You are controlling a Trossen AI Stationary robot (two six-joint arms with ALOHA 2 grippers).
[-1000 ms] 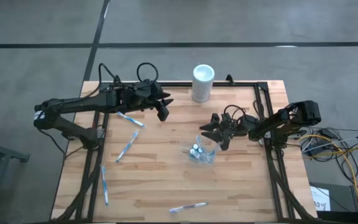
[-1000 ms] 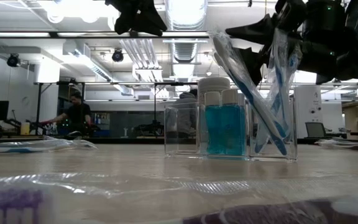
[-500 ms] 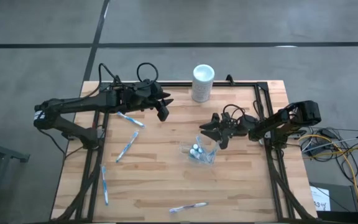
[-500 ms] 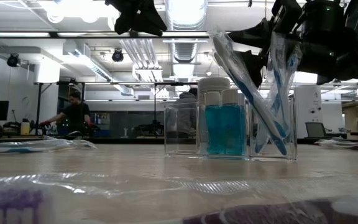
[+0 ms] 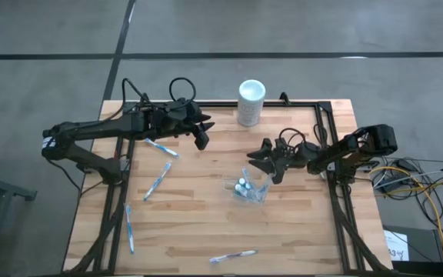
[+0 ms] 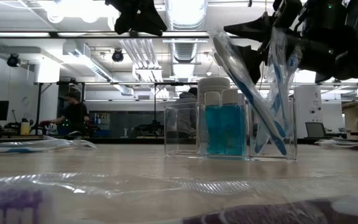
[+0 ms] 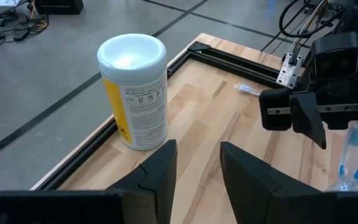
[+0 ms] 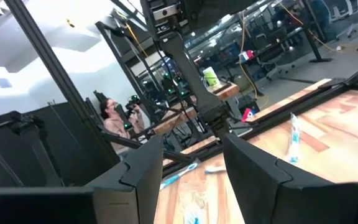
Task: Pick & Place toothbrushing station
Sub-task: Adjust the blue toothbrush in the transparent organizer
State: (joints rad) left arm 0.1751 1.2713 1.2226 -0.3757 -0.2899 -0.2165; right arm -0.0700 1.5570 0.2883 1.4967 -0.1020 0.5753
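Observation:
The small clear cup (image 5: 248, 189) stands on the table's middle. It holds teal-and-white tubes (image 6: 225, 127) and blue-and-white toothbrushes (image 6: 251, 99) that lean on its rim. My right gripper (image 5: 266, 165) is open and empty, just above and to the right of the cup; it also shows in the low view (image 6: 272, 28). My left gripper (image 5: 203, 132) is open and empty, raised at the far left, and faces the white cylinder (image 7: 133, 99). Loose toothbrushes lie flat on the table (image 5: 162, 148) (image 5: 157, 182) (image 5: 129, 228) (image 5: 233, 255).
The white cylinder (image 5: 251, 101) stands at the table's far edge, by the black frame rail (image 5: 283, 104). Plastic wrapping (image 6: 36, 145) lies near the low camera. People (image 8: 114, 118) show in the room beyond the table. Bare wood lies at the near right (image 5: 298, 231).
My right gripper has kept still above the cup and stays open. The cup and its contents have kept still.

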